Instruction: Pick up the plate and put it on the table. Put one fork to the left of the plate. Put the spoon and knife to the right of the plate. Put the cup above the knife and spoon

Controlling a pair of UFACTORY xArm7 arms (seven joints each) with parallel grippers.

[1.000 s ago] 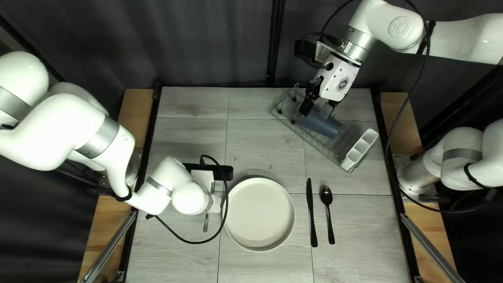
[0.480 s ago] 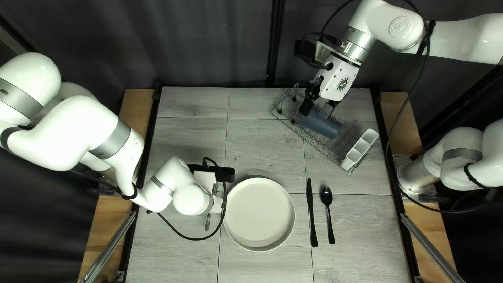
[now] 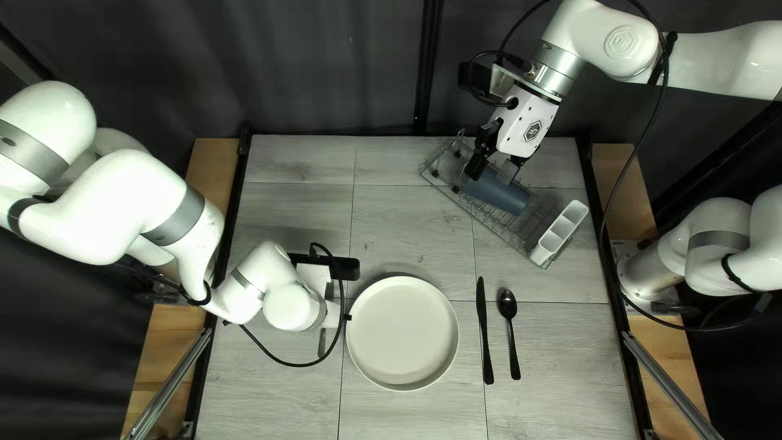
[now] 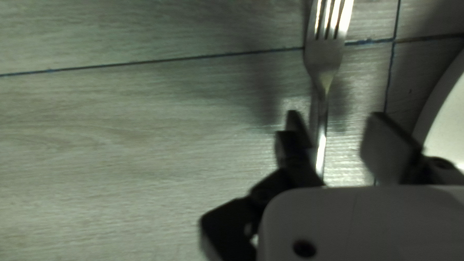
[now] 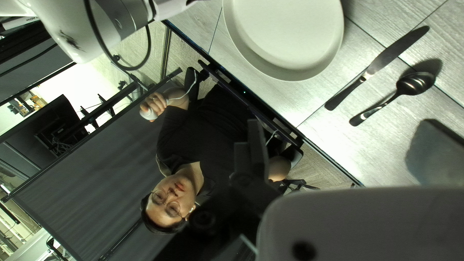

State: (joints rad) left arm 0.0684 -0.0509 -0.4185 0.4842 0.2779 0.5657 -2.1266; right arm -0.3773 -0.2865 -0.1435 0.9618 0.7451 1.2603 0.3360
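Observation:
In the top left view my left gripper (image 3: 332, 314) is over the fork (image 3: 322, 345), left of the white plate (image 3: 403, 332); its fingertips are hidden there. The left wrist view shows this gripper (image 4: 338, 140) open above the fork's handle, with the fork (image 4: 325, 57) lying tines ahead. Right of the plate lie a black knife (image 3: 485, 330) and, farther right, a black spoon (image 3: 508, 305). My right gripper (image 3: 490, 169) stands open at the blue-grey cup (image 3: 505, 195), which lies in the wire rack. In the right wrist view, that gripper (image 5: 340, 152) has nothing visible between its fingers.
The wire rack (image 3: 498, 225) stands at the table's far right, with a white compartment holder (image 3: 559, 234) at its near end. A cable (image 3: 303, 363) from my left arm loops close beside the plate. A seated person (image 5: 203, 121) is beyond the table edge in the right wrist view.
My left gripper has shifted slightly left, away from the plate, and its cable loop has moved with it. My right arm, the cup and the tableware look unmoved.

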